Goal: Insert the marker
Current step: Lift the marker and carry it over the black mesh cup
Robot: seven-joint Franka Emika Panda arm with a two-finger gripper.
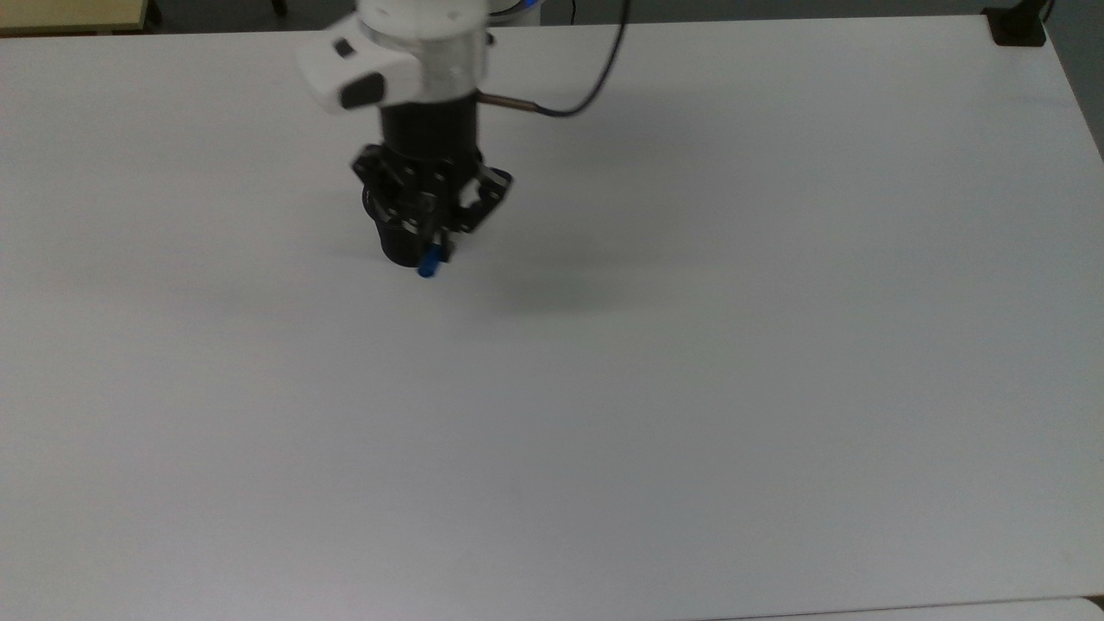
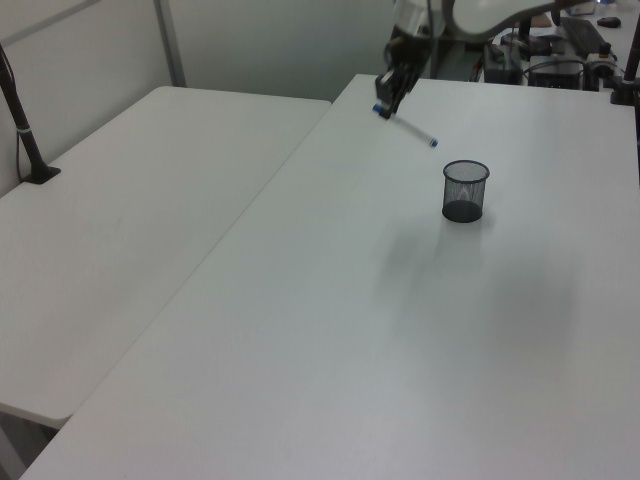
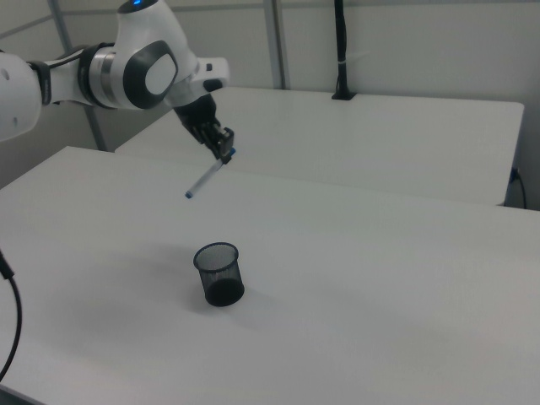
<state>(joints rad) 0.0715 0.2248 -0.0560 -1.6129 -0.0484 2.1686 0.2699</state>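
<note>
Black wire mesh forms the cup that stands upright on the white table, its mouth open upward, and it is over this cup that the marker is held. The marker is clamped at its blue-capped end between the fingers of the gripper, which are drawn together on it, and the white barrel is seen to slope down and away from the gripper to a small blue tip. In the right view the tip is seen high above the cup and a little toward the right view's left of the mouth, well apart from the rim. In the left view the marker slants down toward the left view's right, with its lower tip above and a little to the left view's left of the cup. In the top view the gripper lies over the cup, most of which is hidden beneath it, and the blue cap of the marker juts out toward the bottom of the frame. The long axis is thus tilted rather than plumb, and the free tip, not the gripper, is judged to be the part that must be brought over the mouth. The coming move is judged to call for the barrel to be set more nearly upright, with the tip centred over the opening, before anything is lowered, since a slanted barrel could catch the rim or tip the light cup.
</note>
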